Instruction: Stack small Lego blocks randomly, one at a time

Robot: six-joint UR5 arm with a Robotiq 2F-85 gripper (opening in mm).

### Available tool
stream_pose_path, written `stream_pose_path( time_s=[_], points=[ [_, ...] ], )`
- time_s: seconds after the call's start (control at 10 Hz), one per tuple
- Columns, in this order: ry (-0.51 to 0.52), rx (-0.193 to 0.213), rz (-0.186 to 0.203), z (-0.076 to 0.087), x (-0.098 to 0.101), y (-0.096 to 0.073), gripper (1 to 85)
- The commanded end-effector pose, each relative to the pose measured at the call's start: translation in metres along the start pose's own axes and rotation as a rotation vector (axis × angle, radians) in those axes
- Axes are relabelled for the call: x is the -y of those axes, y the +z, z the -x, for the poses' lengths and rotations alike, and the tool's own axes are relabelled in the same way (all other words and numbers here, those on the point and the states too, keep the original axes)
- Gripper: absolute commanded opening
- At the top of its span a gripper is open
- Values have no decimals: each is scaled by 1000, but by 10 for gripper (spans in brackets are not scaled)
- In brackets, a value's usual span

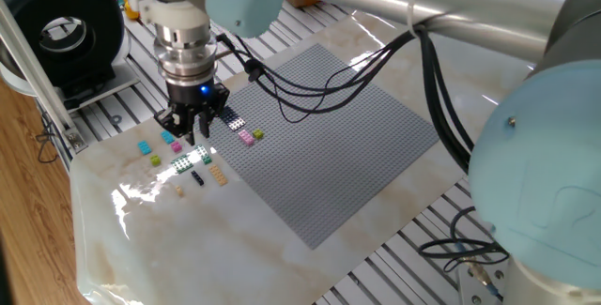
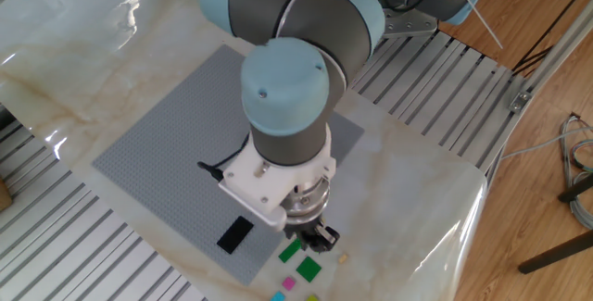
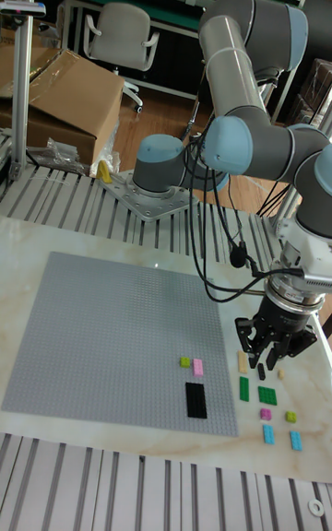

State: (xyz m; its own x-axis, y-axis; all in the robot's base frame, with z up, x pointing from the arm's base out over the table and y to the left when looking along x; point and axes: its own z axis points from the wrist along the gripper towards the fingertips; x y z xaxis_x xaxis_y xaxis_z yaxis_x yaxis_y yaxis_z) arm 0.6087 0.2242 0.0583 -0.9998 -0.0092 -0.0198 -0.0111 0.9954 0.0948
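My gripper (image 1: 188,129) hangs open just off the left corner of the grey baseplate (image 1: 329,145), above the loose small Lego blocks on the marble. Nothing shows between its fingers. Below it lie a cyan block (image 1: 144,146), a pink one (image 1: 176,145), a lime one (image 1: 155,160), green ones (image 1: 202,158), a tan one (image 1: 219,175) and a small black one (image 1: 197,178). On the baseplate sit a pink block (image 3: 197,366), a lime block (image 3: 185,362) and a black plate (image 3: 196,399). In the tall view the gripper (image 3: 272,358) hovers over the black block (image 3: 261,371).
A black round device (image 1: 66,28) stands at the back left on the slotted aluminium table. Cables (image 1: 376,61) trail from the wrist over the baseplate. The arm's base (image 3: 161,194) is bolted behind the marble slab.
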Motion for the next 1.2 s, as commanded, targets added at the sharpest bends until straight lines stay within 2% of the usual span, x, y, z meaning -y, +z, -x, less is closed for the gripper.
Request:
stream_pose_path(
  time_s=[0.0,0.1,0.2,0.3,0.4,0.5,0.7,0.8,0.9,1.0,1.1],
  points=[
    [-3,1,16,1,-7,3,323],
    [12,5,24,2,-9,3,320],
    [39,16,56,4,-18,3,313],
    [55,19,60,1,-23,6,313],
    [69,23,35,-5,-26,8,303],
    [89,25,32,-10,-33,9,293],
    [108,46,32,-7,-35,10,273],
    [108,28,-7,-12,-25,10,273],
    [99,3,1,-19,-27,10,250],
    [106,1,42,-19,-38,10,250],
    [122,20,56,-15,-40,12,250]
  ],
)
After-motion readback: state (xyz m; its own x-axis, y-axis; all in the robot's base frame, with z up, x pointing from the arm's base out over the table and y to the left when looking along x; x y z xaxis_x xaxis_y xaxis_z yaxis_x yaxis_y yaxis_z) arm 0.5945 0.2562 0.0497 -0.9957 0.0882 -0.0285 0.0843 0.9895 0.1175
